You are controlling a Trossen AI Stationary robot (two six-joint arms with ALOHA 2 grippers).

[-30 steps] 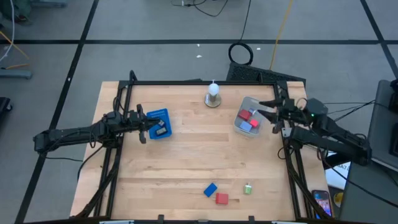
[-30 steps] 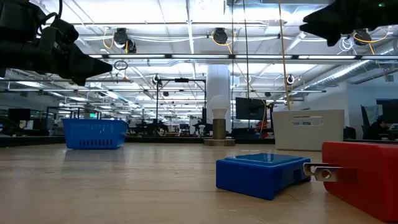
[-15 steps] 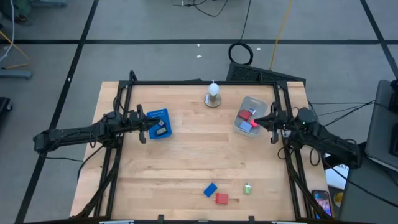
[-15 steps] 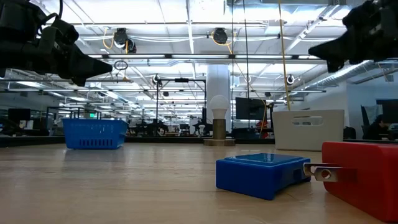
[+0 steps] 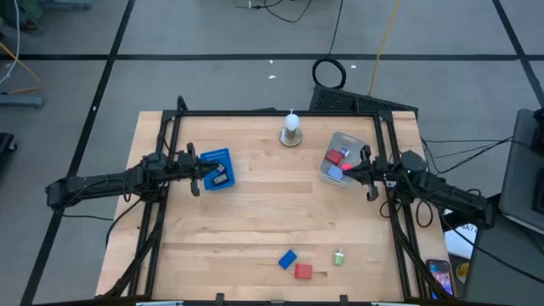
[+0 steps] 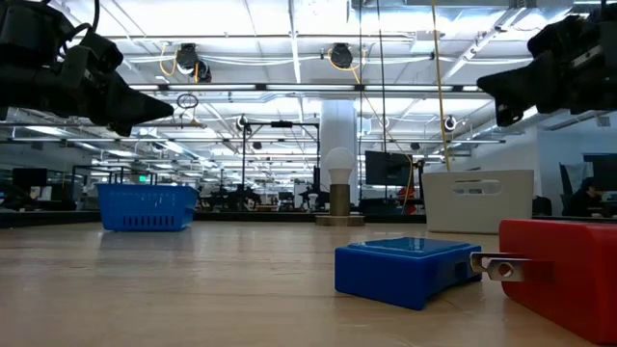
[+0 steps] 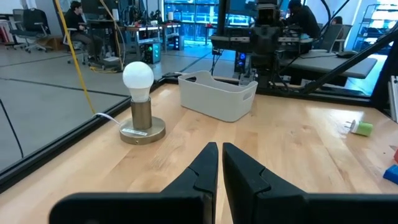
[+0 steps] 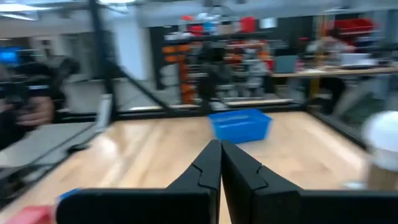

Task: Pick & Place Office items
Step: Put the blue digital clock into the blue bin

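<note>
On the pale wooden surface [image 5: 255, 212], framed by a black rail, the office items lie in two groups: a blue block [image 5: 287, 258], a red block [image 5: 303, 271] and a small green piece [image 5: 338, 257] sit close together near the front edge, and more red and blue pieces lie in the grey tub [image 5: 334, 141] at the back right. A blue basket [image 5: 216, 168] with a dark item in it stands at the back left, and a lamp [image 5: 291, 127] with a round white bulb on a metal base stands at the back middle, between basket and tub. The left gripper [image 5: 197, 172] hangs just beside the basket, its jaws pressed together and holding nothing, as its wrist view shows. The right gripper [image 5: 348, 168] hangs at the tub's near edge, jaws likewise pressed together and empty. In the low view both grippers float above the wood, and the blue and red blocks fill the foreground, the red one with a metal prong toward the blue. Around the surface is a grey floor marked with dark lines, with cables and a coil [image 5: 328, 73] behind. The room beyond is a wide workshop with bright ceiling strips, benches, monitors and seated people far off.
</note>
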